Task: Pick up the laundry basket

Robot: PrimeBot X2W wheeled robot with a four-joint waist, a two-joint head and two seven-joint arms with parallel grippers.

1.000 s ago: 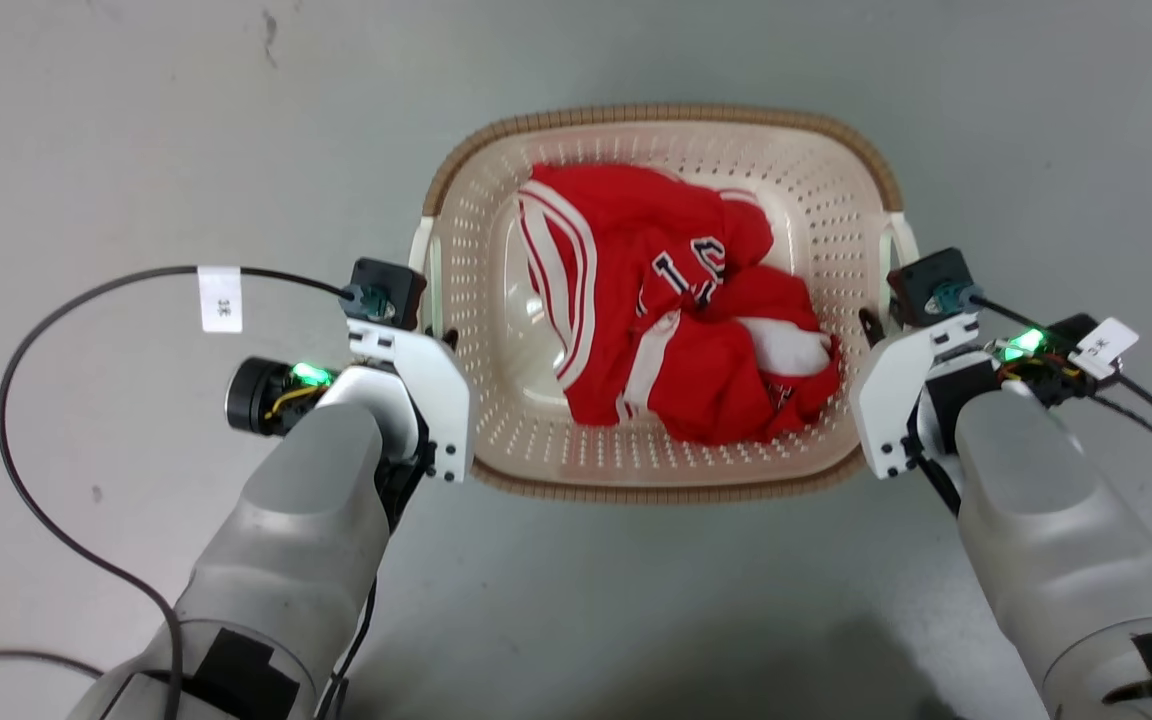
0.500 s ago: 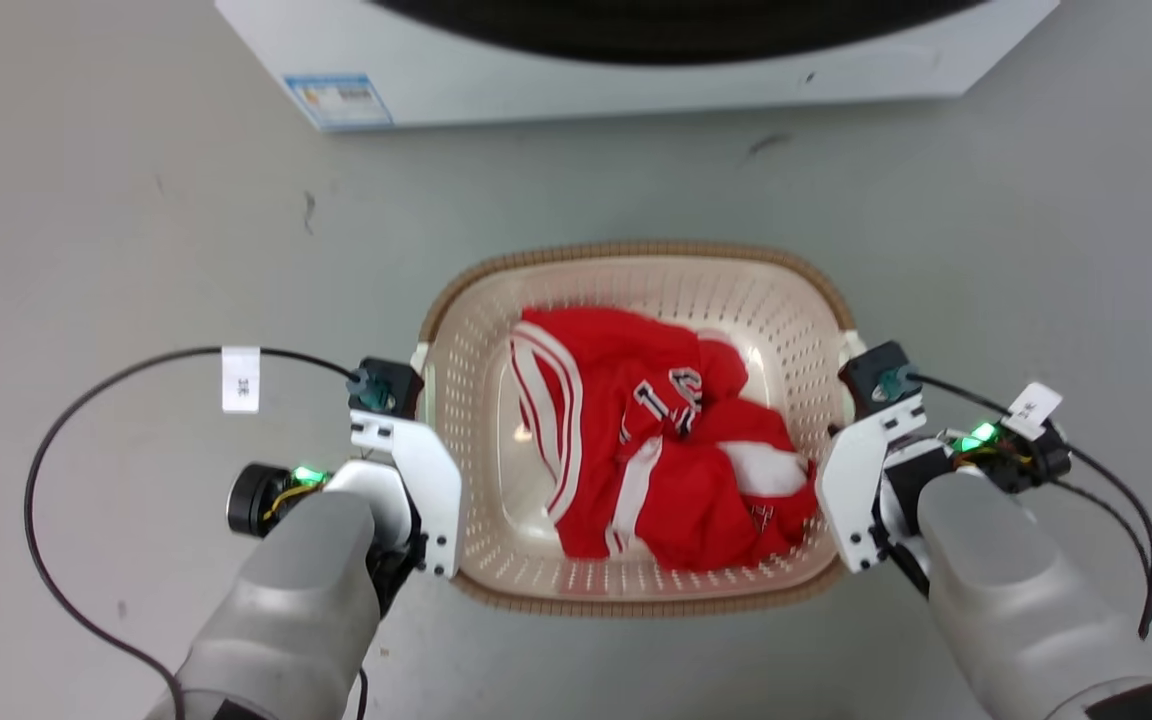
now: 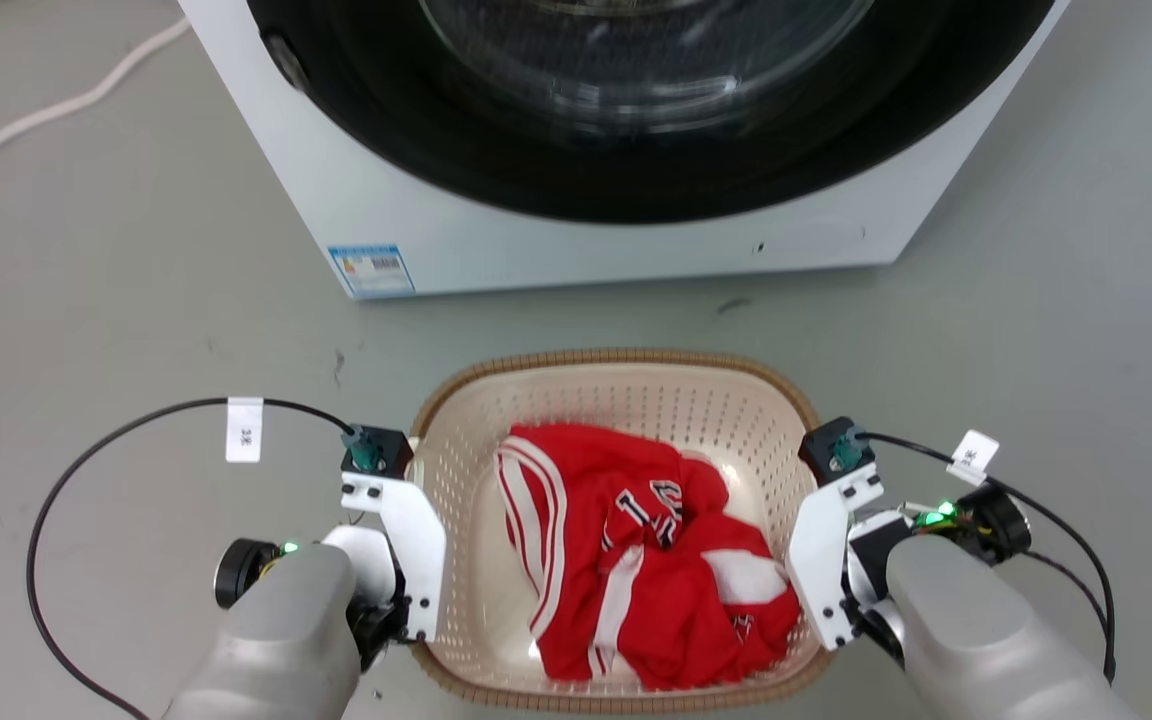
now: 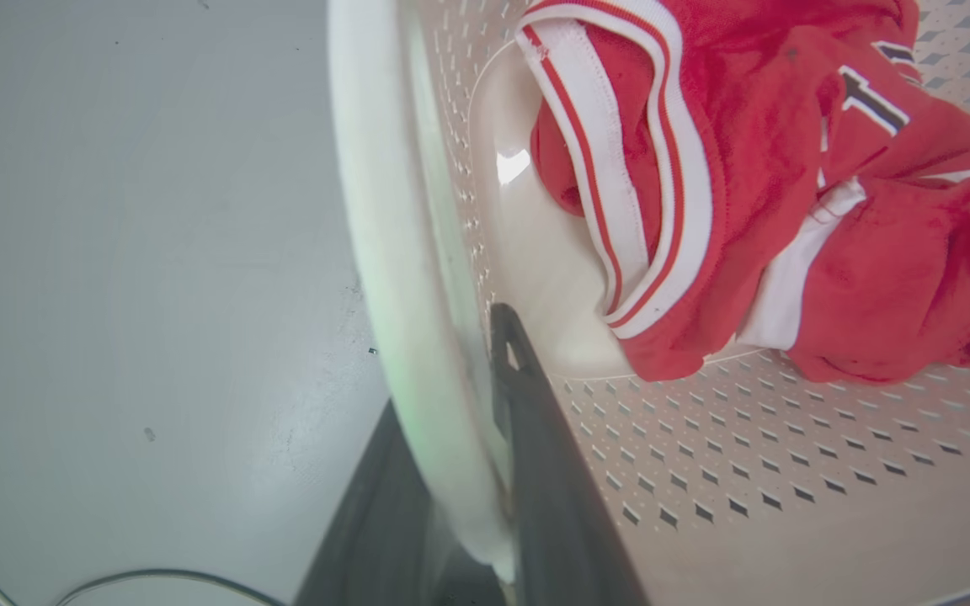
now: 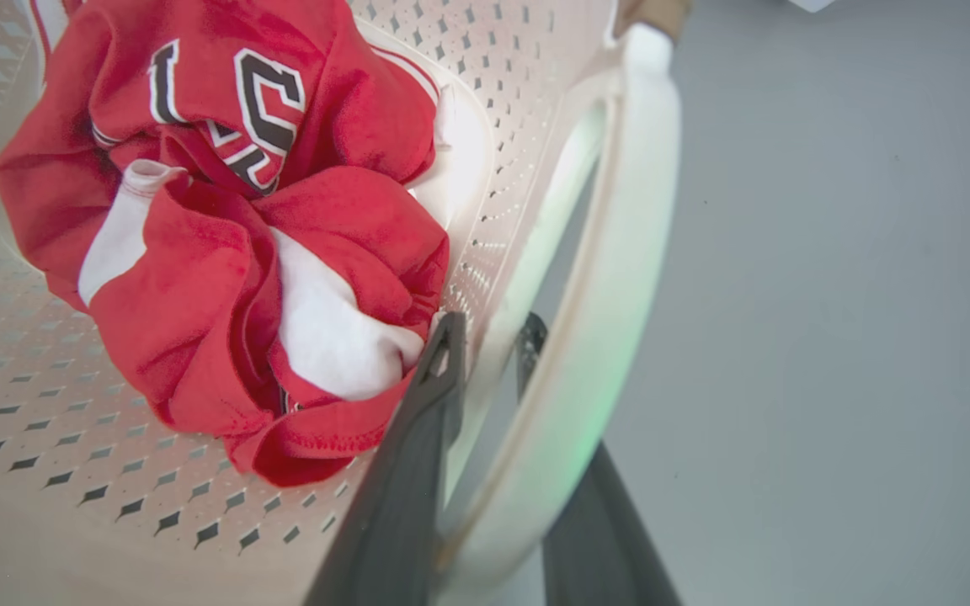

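- Plainly, the laundry basket (image 3: 616,357) is seen in the head view low in the middle, between the two arms, on the near side of a white washing machine (image 3: 576,240) with a dark round door.
- The basket is held clear of the grey floor (image 3: 136,300).
- A crumpled red garment (image 3: 636,540) with white stripes and dark lettering is held inside the basket, heaped toward the robot's right.
- The left gripper (image 4: 455,396) is clamped on the basket's left side: in the left wrist view one dark finger (image 4: 535,454) is laid against the perforated inner wall (image 4: 788,471), and the other is set outside the white left handle (image 4: 384,210), which is pinched between them.
- The right gripper (image 5: 492,332) is likewise closed on the basket's right side: in the right wrist view one finger (image 5: 409,454) is pressed against the inner wall beside the garment, and the other is passed under the white right handle (image 5: 620,252).
- A black cable (image 3: 86,470) with a white tag is looped over the floor from the left wrist.
- A pale cord (image 3: 46,105) is seen on the floor at the far left.
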